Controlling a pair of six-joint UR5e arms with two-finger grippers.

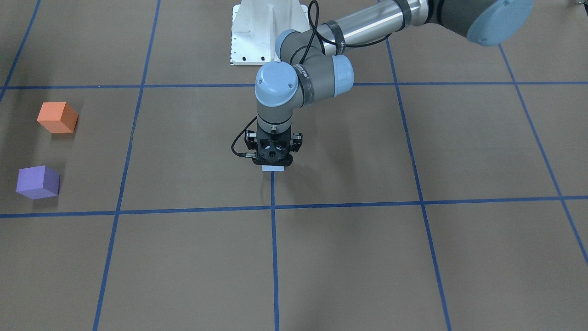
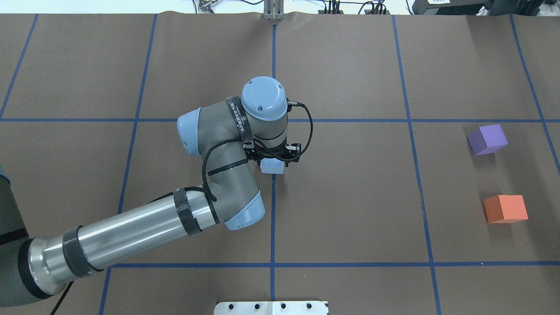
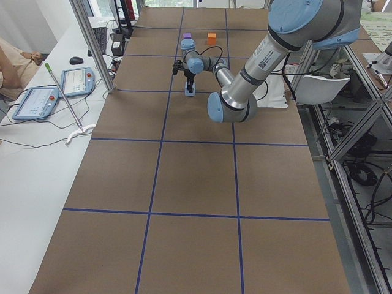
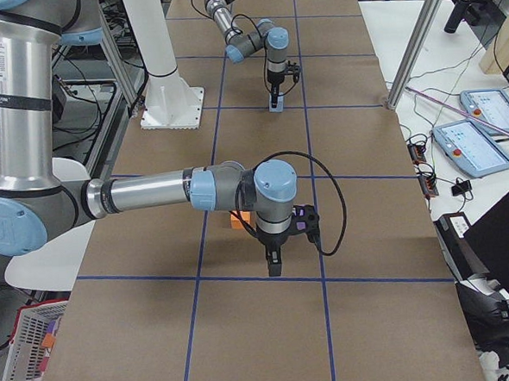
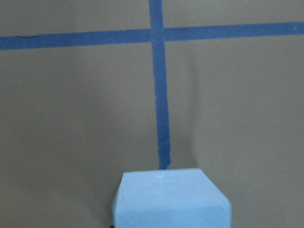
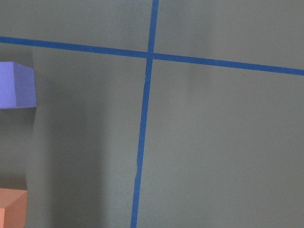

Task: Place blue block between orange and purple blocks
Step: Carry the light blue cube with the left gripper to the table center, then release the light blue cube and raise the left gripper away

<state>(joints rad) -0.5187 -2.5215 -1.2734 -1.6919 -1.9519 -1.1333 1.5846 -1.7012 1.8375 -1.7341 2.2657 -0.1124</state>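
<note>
The light blue block [image 1: 274, 168] sits at the table's middle on a blue tape line. My left gripper [image 1: 274, 164] points straight down over it and is opening; the fingers are hidden by the wrist. The block fills the bottom of the left wrist view [image 5: 170, 199]. The orange block [image 2: 505, 208] and the purple block [image 2: 487, 139] stand apart at the table's right side, with a gap between them. My right gripper [image 4: 275, 265] shows only in the exterior right view, near the orange block; I cannot tell its state.
Brown table [image 2: 350, 197] with a blue tape grid. A white arm base plate [image 1: 268, 32] stands at the robot's edge. The right wrist view catches the purple block [image 6: 16, 85] and the orange block [image 6: 12, 209] at its left edge.
</note>
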